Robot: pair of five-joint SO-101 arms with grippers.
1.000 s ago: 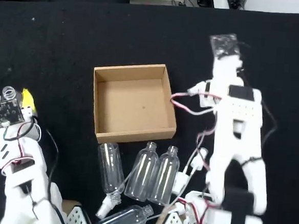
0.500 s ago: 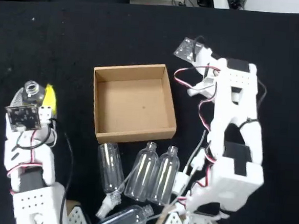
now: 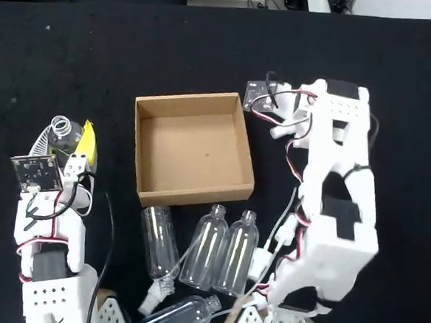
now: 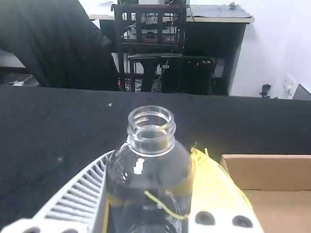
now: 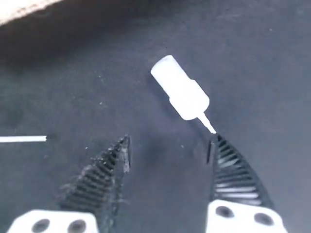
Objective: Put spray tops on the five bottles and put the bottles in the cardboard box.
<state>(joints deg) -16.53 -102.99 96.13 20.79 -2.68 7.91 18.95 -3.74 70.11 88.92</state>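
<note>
Bottles first: you have one clear bottle (image 4: 150,160) upright with its neck bare, clamped between the white and yellow fingers (image 4: 218,184) of your left gripper (image 3: 67,140), at 9 o'clock from the cardboard box (image 3: 191,193). Four more clear bottles (image 3: 208,246) lie on their sides at the box's 6 o'clock. Three of them are side by side just beside its wall, and the fourth lies crosswise farther out.

Your right gripper (image 5: 170,141) hangs over the counter (image 3: 134,52) near the box's 2 o'clock corner with its fingers apart. A white spray top (image 5: 181,94) lies on the counter just past the fingertips, ungripped, its thin tip close to one finger. A thin white tube (image 5: 22,139) lies well apart from it.

Black cloth covers the whole counter. Past its 12 o'clock edge, your left wrist view shows a dark slatted frame (image 4: 150,48), a dark desk (image 4: 214,19) and a white wall (image 4: 277,58).
</note>
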